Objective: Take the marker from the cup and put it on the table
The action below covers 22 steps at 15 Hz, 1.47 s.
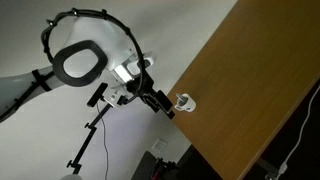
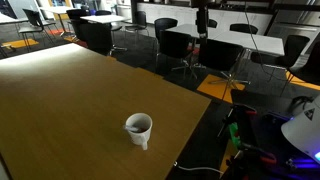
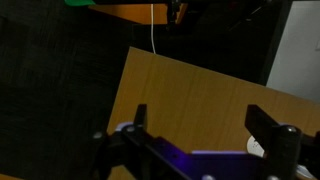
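Gripper [image 3: 200, 118] w/ jaws spread, well apart from cup [image 2: 139, 128] on table [image 2: 70, 100].

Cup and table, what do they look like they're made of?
Cup: probably glazed ceramic; white, smooth wall, dark inside. Table: wood or wood-look laminate; even medium brown, flat, with a pale sheen toward one end. Only faint grain shows at this size, so I cannot tell which.

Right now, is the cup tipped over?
No, the cup stands upright on the table, its opening facing up.
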Motion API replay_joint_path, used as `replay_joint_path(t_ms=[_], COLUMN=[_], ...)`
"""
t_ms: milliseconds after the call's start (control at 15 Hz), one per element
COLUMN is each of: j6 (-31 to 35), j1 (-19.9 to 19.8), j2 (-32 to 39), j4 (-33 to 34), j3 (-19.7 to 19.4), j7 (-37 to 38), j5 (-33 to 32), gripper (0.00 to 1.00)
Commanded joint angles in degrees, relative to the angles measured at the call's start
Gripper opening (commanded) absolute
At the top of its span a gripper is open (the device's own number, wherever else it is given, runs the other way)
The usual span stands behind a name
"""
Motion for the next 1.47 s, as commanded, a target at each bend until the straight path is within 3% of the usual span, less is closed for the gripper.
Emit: replay_joint_path(t_ms=[0,333,933,1267,1400], j6=[-0.1,0.7,14.9,25.8,30.6], j1=[-0.6,-0.6,0.2,0.9,1.3], j2=[0.0,-0.1,3.3,5.7,6.6], j4=[0.1,0.0,2.5,2.4,1.9], j3=[0.6,0.7,2.7,2.7,2.7], j7=[-0.1,0.8,1.8,-3.7,-9.6], j5=[0.1,-0.5,-1.7,4.7,9.6], gripper=[1.0,1.0,1.0,1.0,1.0])
